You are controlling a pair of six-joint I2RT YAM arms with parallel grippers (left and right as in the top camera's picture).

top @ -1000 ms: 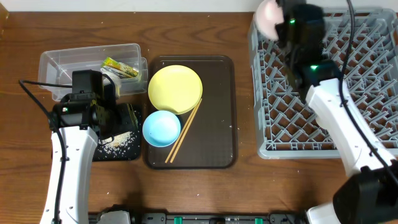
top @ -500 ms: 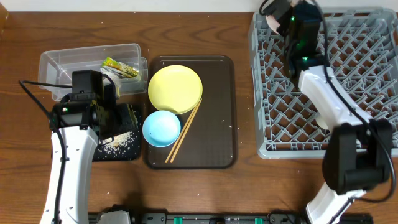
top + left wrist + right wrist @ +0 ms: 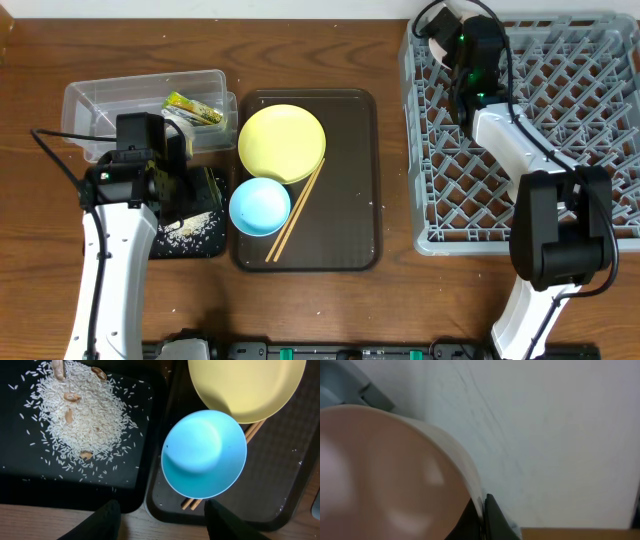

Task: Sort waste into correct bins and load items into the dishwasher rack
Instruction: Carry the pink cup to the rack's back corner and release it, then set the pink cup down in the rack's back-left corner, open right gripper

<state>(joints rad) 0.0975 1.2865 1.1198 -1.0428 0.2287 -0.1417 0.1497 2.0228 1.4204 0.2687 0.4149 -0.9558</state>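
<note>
At the right of the table, the dishwasher rack (image 3: 570,130) is seen as the biggest thing. The right arm is stretched from the near right edge across the rack to its far left corner, with the right gripper (image 3: 447,28) raised there. Its fingers are pressed together on the rim of the white bowl (image 3: 385,470), which fills the left of the right wrist view and is tinted pink there.

Left of the rack, the brown serving tray (image 3: 350,200) is laid out with the yellow plate (image 3: 245,385) at its far end, the light blue bowl (image 3: 204,454) nearer, and the chopsticks (image 3: 297,210) slanted beside and partly under the bowl.

Farther left, the clear tub (image 3: 110,100) is seen with the snack wrapper (image 3: 193,108) inside. The black tray (image 3: 30,480) nearer is strewn with rice (image 3: 85,415). The left arm is bent over it, and the left gripper (image 3: 165,521) is held spread and empty, pointing down.
</note>
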